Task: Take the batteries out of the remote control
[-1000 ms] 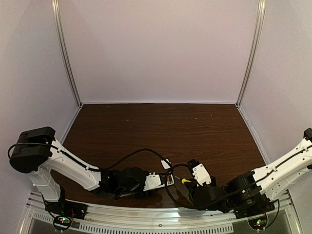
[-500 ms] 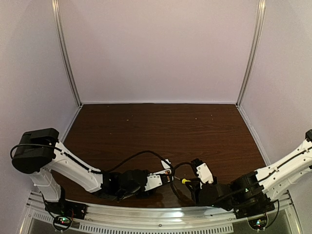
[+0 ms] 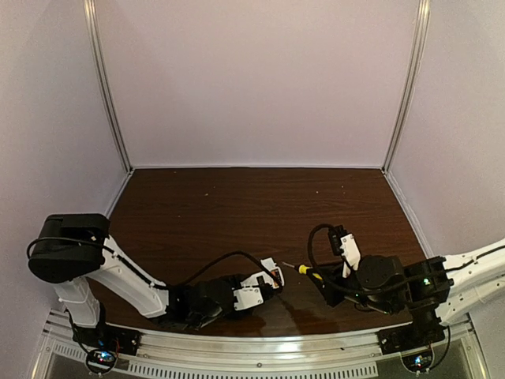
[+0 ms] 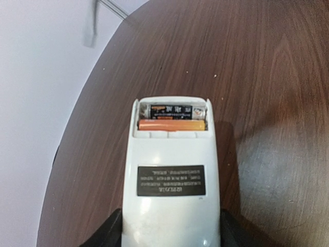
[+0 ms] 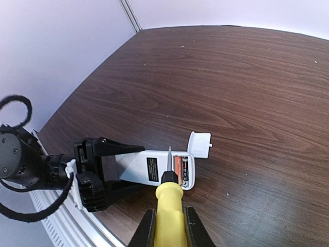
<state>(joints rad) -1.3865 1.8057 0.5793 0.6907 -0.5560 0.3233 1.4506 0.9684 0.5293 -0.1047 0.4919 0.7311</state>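
Observation:
The remote control (image 4: 172, 175) lies back side up, a white handset with a black label, and my left gripper (image 4: 172, 234) is shut on its near end. Its battery bay is uncovered: the orange battery (image 4: 172, 124) and the dark battery (image 4: 172, 109) lie side by side inside. My right gripper (image 5: 169, 231) is shut on a yellow-handled screwdriver (image 5: 169, 203). The blade tip hovers just off the remote's far end. In the top view the remote (image 3: 263, 282) sits near the front edge between both grippers.
A small white square piece (image 5: 200, 144) lies on the table by the remote's far end, also seen from above (image 3: 269, 265). A black cable (image 3: 221, 260) loops from the left arm. The metal front rail (image 3: 260, 355) runs close behind both arms.
My right arm has swung right and away from the front rail, and the screwdriver now points left at the battery bay. My left gripper has shifted slightly with the remote.

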